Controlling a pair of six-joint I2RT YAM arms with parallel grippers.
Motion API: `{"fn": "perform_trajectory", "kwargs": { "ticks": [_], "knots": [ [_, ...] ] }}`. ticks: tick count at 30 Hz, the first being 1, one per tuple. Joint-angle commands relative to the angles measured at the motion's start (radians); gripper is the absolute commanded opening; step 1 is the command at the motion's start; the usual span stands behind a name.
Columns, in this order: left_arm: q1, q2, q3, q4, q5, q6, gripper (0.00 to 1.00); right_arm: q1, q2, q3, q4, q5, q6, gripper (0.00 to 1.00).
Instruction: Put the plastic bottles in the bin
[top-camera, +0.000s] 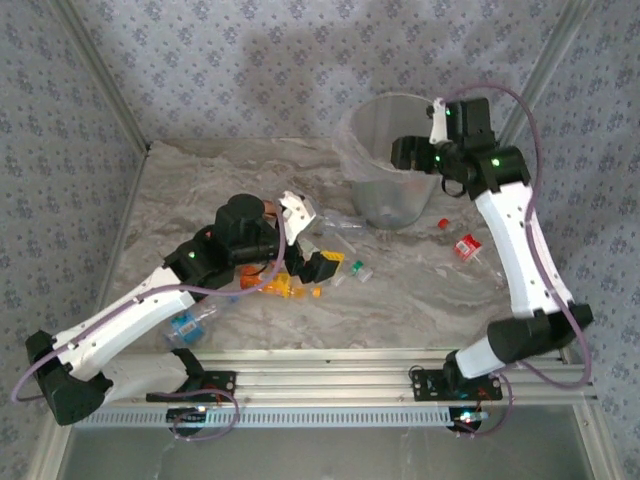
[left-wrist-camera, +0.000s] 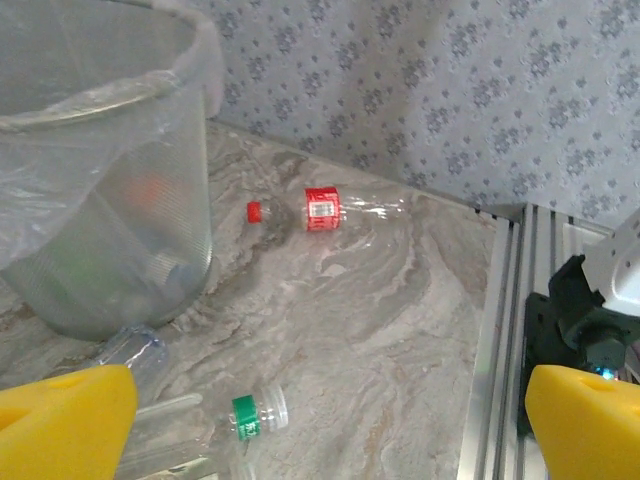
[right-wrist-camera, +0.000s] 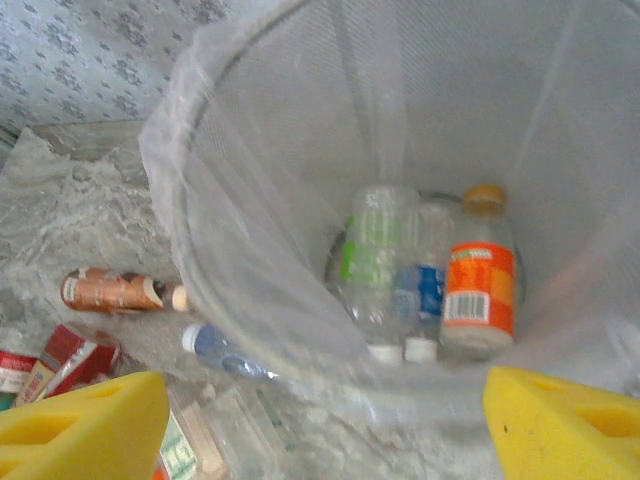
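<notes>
Bottles in the bin: an orange-label bottle (right-wrist-camera: 478, 280), a green-label bottle (right-wrist-camera: 375, 250) and a blue-label bottle (right-wrist-camera: 425, 290) lie side by side on the bottom.
Bin (top-camera: 385, 195): upright at the far side of the table (top-camera: 200, 190), right of centre, with a clear bag folded over its rim.
Bottles on the table: loose and lying down, mostly in a cluster mid-table and around the foot of the bin.
Red-label bottle (left-wrist-camera: 345, 210): on its side to the right of the bin, well apart from it. A red cap (left-wrist-camera: 255, 210) is on its neck.
Green-capped bottle (left-wrist-camera: 250, 415): on its side near the foot of the bin, just ahead of the left fingers.
Brown-label bottle (right-wrist-camera: 115, 290): on its side apart from the bin, on its left in the right wrist view.
Left gripper (top-camera: 315, 240): high over the mid-table cluster, yellow pads (left-wrist-camera: 60, 420) spread wide with nothing between them.
Right gripper (top-camera: 420, 135): above the mouth of the bin, looking down into it, yellow pads (right-wrist-camera: 80, 430) apart and holding nothing.
</notes>
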Motion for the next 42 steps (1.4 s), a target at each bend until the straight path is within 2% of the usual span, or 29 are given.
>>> {"fn": "perform_trajectory", "kwargs": {
  "ticks": [1,8,11,14,16,20,25,37,42],
  "knots": [
    [-0.020,0.011,0.044,-0.022,0.022,0.034,0.99,0.000,-0.123,-0.104,0.025,0.051,0.011,0.85],
    [-0.047,0.015,0.041,-0.026,0.010,0.040,1.00,-0.046,-0.322,-0.360,-0.028,0.139,0.068,0.88],
    [-0.054,0.018,0.039,-0.027,0.002,0.037,1.00,-0.131,-0.370,-0.481,0.003,0.099,0.114,0.90],
    [-0.055,0.018,0.039,-0.021,-0.001,0.027,1.00,-0.250,-0.368,-0.574,0.041,0.007,0.156,0.96],
    [-0.055,0.013,0.038,-0.022,-0.005,0.028,0.99,-0.314,-0.353,-0.642,0.079,-0.049,0.164,0.98],
    [-0.055,0.007,0.035,-0.022,-0.014,0.032,1.00,-0.408,-0.299,-0.706,0.135,-0.048,0.184,1.00],
    [-0.055,0.004,0.038,-0.026,-0.018,0.035,1.00,-0.534,-0.195,-0.755,0.235,-0.141,0.197,1.00],
    [-0.055,0.006,0.037,-0.033,-0.035,0.047,1.00,-0.592,0.038,-0.670,0.239,-0.030,0.138,1.00],
    [-0.055,0.009,0.041,-0.038,-0.037,0.052,1.00,-0.632,0.072,-0.686,0.266,-0.037,0.128,1.00]
  ]
}}
